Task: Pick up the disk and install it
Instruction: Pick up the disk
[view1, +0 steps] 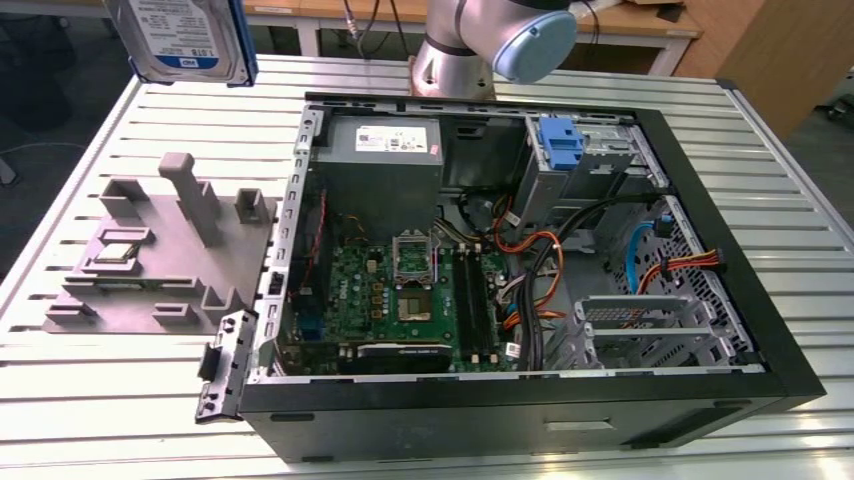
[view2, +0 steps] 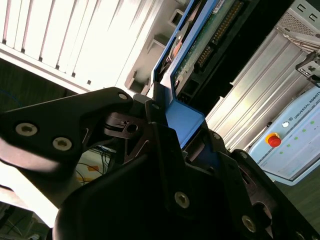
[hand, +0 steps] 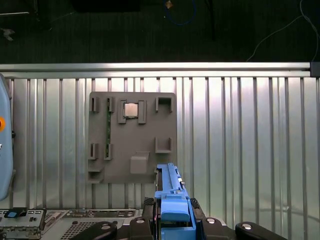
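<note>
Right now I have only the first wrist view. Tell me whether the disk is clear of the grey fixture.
Observer: Yes. In the exterior view the disk hangs high over the table at that view's upper left, apart from the grey fixture.
Operator: Confirm the grip.
Observer: In the second wrist view the gripper is shut on the disk.
</note>
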